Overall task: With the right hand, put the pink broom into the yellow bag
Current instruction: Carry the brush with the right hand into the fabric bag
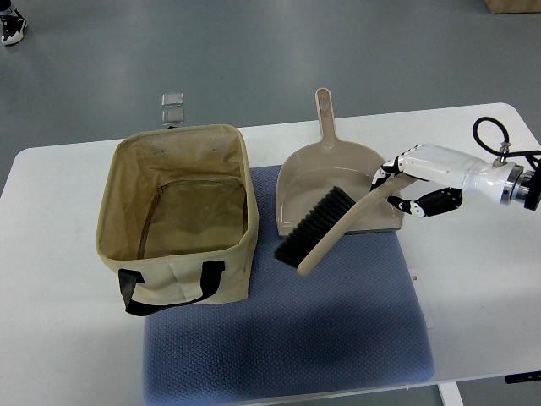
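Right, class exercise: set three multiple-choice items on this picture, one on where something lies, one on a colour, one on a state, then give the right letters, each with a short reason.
1. Where does the brush head of the broom lie?
A. inside the bag
B. at the dustpan's front lip, over the blue mat
C. on the floor

2. What colour are the handles of the bag?
A. black
B. red
C. white

3. What is the right hand doing?
A. resting open, away from everything
B. closed on the broom's handle
C. gripping the bag's rim

Answers:
1 B: the bristles sit at the edge of the dustpan, above the blue mat.
2 A: a black strap hangs on the bag's near side.
3 B: its fingers wrap the handle's end.
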`<control>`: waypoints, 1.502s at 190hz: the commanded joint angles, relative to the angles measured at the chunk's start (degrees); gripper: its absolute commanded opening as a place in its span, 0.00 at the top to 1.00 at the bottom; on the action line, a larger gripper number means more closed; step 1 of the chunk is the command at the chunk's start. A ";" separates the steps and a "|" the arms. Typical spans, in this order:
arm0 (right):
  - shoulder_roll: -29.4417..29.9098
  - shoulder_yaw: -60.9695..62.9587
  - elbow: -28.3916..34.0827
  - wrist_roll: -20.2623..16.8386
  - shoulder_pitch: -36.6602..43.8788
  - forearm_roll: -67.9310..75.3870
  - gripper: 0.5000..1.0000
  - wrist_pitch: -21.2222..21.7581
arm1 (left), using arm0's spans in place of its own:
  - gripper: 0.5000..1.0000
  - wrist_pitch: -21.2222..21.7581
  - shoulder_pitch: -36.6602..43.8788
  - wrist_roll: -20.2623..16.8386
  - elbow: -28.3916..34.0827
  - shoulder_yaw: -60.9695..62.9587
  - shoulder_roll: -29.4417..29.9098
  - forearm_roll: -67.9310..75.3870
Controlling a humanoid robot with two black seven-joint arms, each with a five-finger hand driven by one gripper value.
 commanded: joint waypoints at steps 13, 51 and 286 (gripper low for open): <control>-2.75 0.23 -3.66 0.04 7.91 6.41 1.00 3.47 | 0.00 0.02 -0.01 0.05 -0.02 0.00 0.00 0.00; -1.70 0.23 -12.36 0.48 19.86 9.31 1.00 8.83 | 0.00 -0.07 -0.01 0.05 -0.02 0.00 0.00 0.00; 42.69 -15.94 -24.58 -4.36 30.33 -6.51 0.64 2.15 | 0.00 0.02 -0.01 -0.03 0.07 0.00 0.00 0.00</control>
